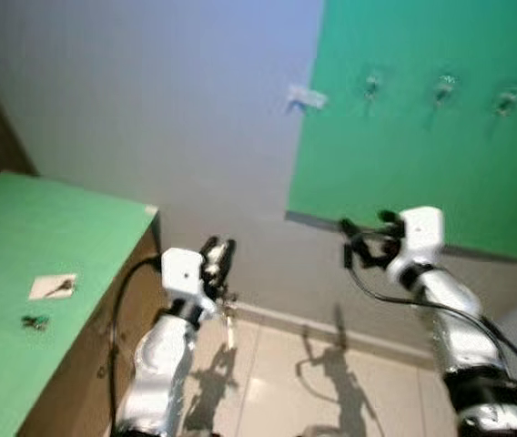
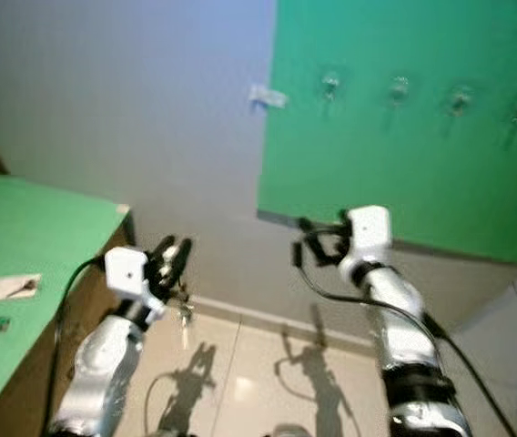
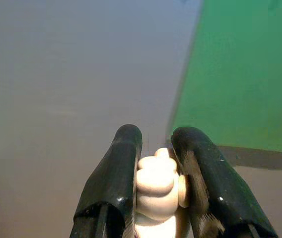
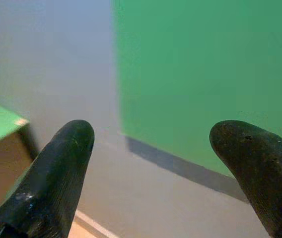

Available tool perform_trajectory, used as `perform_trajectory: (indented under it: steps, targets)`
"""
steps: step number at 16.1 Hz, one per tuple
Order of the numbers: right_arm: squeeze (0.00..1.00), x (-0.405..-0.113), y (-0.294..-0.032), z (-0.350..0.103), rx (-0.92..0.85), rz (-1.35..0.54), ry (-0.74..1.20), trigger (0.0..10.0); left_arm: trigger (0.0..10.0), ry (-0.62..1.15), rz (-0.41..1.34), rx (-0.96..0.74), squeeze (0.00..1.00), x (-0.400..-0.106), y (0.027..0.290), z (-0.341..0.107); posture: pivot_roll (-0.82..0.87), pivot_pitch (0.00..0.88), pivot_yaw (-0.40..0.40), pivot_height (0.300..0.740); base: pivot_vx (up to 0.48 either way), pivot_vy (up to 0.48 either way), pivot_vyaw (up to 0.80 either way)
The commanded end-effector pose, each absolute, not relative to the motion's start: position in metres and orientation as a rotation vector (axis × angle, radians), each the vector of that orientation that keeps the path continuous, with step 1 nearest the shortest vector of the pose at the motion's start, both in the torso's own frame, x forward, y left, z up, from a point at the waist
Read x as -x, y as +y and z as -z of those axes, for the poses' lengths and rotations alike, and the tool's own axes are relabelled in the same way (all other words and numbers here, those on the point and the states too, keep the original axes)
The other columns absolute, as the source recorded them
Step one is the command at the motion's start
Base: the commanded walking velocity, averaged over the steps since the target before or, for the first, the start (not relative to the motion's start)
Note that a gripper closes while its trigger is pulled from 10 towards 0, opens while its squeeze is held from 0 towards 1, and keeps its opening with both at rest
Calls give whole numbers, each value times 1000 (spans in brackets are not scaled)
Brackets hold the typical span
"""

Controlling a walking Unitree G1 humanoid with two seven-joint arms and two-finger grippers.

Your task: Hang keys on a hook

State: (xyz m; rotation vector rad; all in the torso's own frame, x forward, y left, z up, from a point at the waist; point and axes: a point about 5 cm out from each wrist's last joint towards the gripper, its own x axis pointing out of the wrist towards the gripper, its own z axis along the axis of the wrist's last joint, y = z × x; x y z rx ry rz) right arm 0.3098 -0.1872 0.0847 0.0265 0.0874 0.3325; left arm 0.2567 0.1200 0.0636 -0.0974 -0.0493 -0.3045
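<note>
Green board (image 1: 422, 137) on the grey wall carries a row of metal hooks (image 1: 372, 86) near its top edge, with a small white tag (image 1: 306, 96) on the wall just left of it. Left gripper (image 1: 217, 255) is raised in front of the wall, below and left of the board, fingers (image 3: 116, 183) clamped on a cream knobby keychain figure (image 3: 156, 186); the keys (image 1: 229, 326) dangle beneath it over the tiled floor (image 1: 286, 382). Keys well apart from the hooks, none hung yet. Right gripper (image 1: 360, 238) is up near the board's lower edge, fingers (image 4: 61, 168) spread wide with nothing between them, pointing at the wall and board. Green-topped cabinet (image 1: 22, 273) stands on the robot's left; on it lie a white card with a small dark item (image 1: 54, 288) and another small dark object (image 1: 34, 321) near it, too blurred to identify. Shadows of both arms fall on the floor.
</note>
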Motion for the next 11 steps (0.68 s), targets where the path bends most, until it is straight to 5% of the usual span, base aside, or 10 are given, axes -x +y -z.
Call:
perform_trajectory:
  steps: [1, 4, 8, 11]
  targets:
    - [0, -310, -188, -82, -28, -334, 94, 10000, 0, -67, 297, 77, 0, -258, 118, -68, -109, 0, -45, 736, 0, 0, 0]
    - [0, -309, -175, -76, -52, -345, 84, 10000, 0, -61, 303, 71, 0, -266, 129, -75, -128, 0, 1, 736, 0, 0, 0]
    - [0, -303, -169, -70, -37, -327, 79, 10000, 0, -66, 394, 5, 0, -281, 131, -80, -171, 0, 47, 736, 329, -345, 0]
    - [0, -298, -169, -68, -39, -319, 73, 10000, 0, -59, 445, 19, 0, -285, 124, -80, -199, 0, 64, 736, 347, -328, -713]
